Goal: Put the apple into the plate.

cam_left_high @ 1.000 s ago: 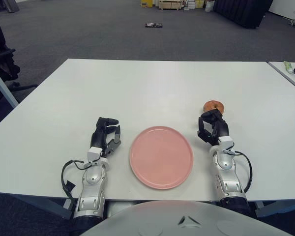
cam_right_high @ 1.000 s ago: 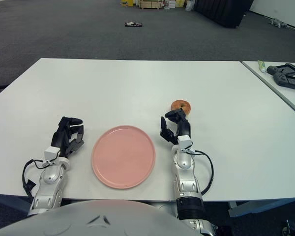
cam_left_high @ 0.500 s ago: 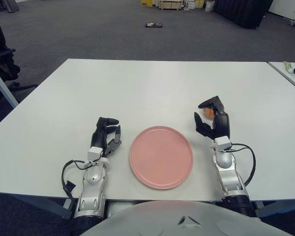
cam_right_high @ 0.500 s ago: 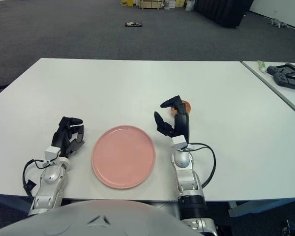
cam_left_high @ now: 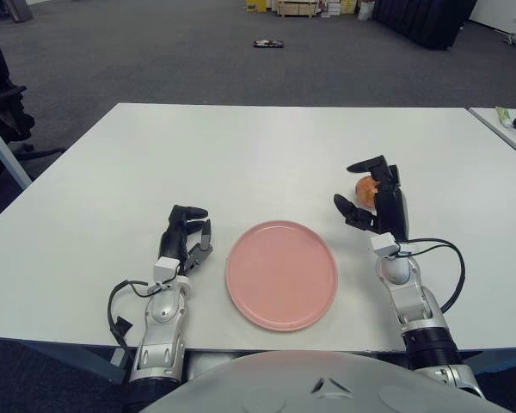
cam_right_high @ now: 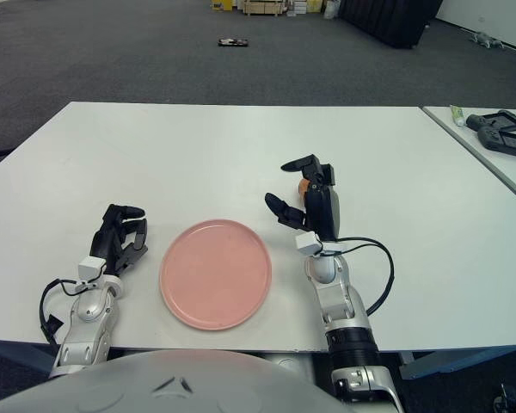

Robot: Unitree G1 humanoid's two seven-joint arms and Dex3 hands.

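Note:
A pink plate [cam_left_high: 281, 274] lies on the white table near its front edge, between my two hands. The apple [cam_left_high: 364, 187] sits on the table behind and to the right of the plate, mostly hidden by my right hand. My right hand [cam_left_high: 367, 194] is raised above the table with its fingers spread open, right in front of the apple and not closed on it. My left hand [cam_left_high: 187, 234] rests on the table to the left of the plate, fingers loosely curled, holding nothing.
The white table [cam_left_high: 241, 163] stretches back behind the plate. A second table at the right edge carries a dark controller [cam_right_high: 497, 133] and a small tube [cam_right_high: 456, 114]. A cable [cam_left_high: 443, 275] loops beside my right forearm.
My right hand lifted off the table, moved forward and a little right, and spread its fingers. The left hand, plate and apple have not moved.

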